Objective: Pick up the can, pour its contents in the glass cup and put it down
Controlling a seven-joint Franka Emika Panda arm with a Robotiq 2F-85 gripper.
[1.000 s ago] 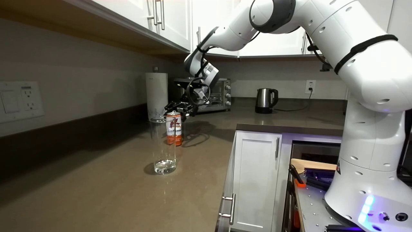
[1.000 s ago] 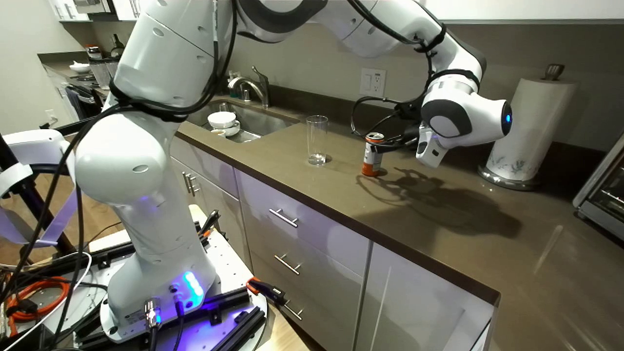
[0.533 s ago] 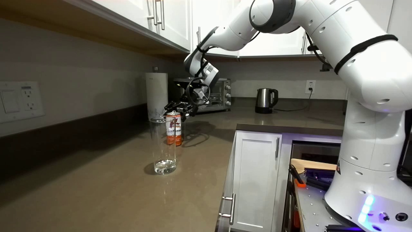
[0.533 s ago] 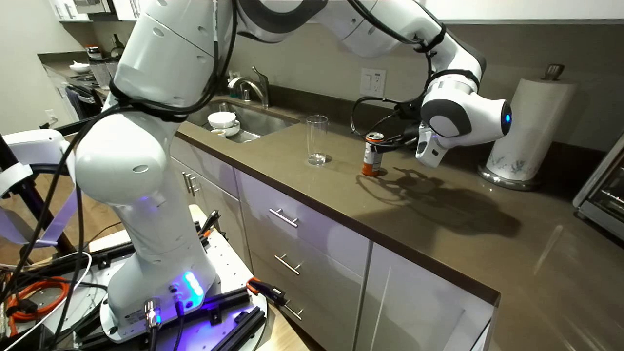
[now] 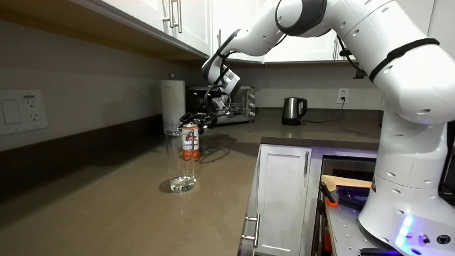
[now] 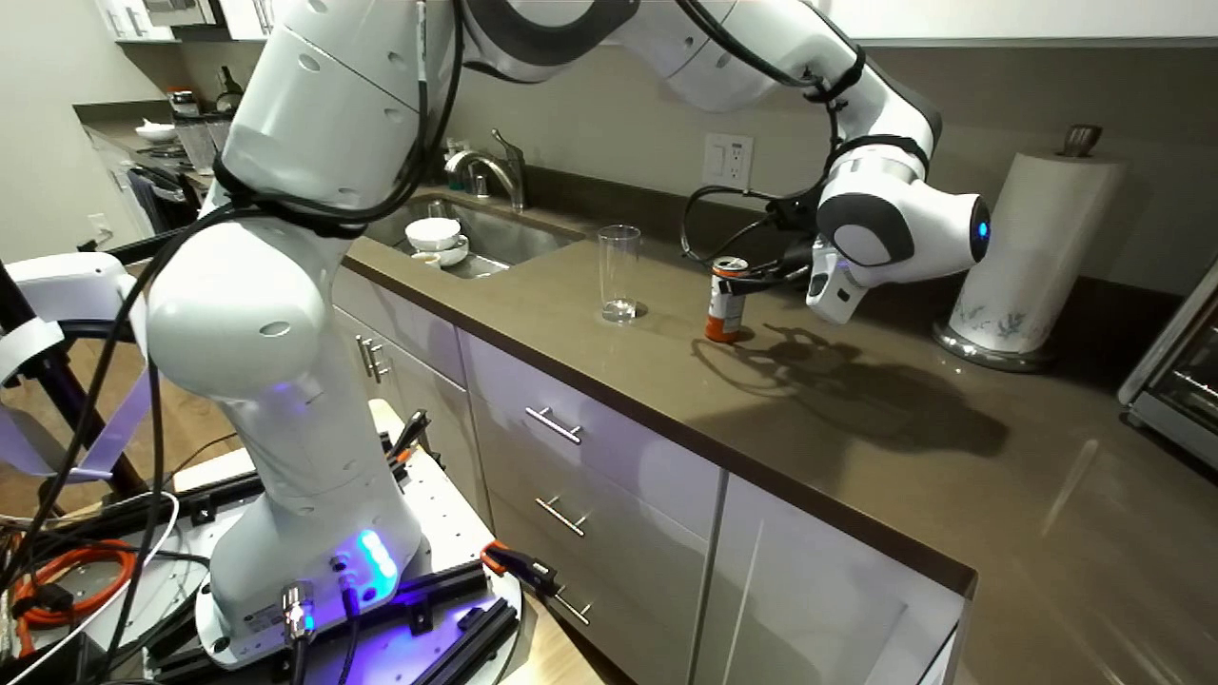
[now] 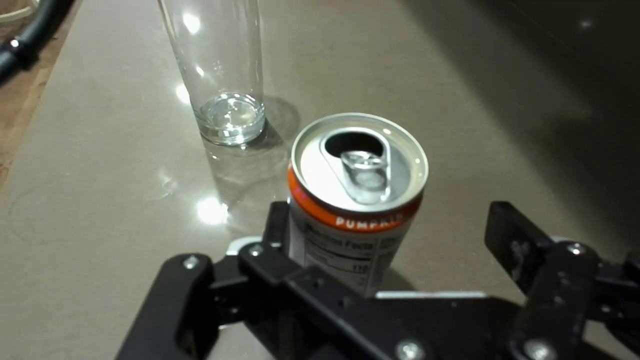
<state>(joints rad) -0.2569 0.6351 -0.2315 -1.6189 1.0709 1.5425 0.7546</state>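
The can (image 7: 357, 240), orange and white with a silver top and its tab hole open, stands upright on the counter. My gripper (image 7: 389, 215) is open around it. In the wrist view the left finger's pad (image 7: 276, 225) is against or very near the can's side, while a wide gap separates the can from the right pad (image 7: 515, 245). The can's lower part is hidden by the gripper there. The glass cup (image 7: 220, 65), a tall transparent tumbler with a thick base, stands upright just beyond the can. Both exterior views show the can (image 6: 724, 316) and the glass cup (image 5: 176, 160) apart.
A paper-towel roll (image 6: 1037, 247) stands by the wall behind the arm, with a toaster oven (image 5: 245, 103) beyond it. Farther back is a metal kettle (image 5: 291, 112). A sink (image 6: 533, 243) with white bowls lies past the glass. Upper cabinets (image 5: 192, 21) hang over the counter.
My gripper has shifted slightly toward the glass cup's side in the last half second. The can has slid and turned a little with it. The glass cup has not moved.
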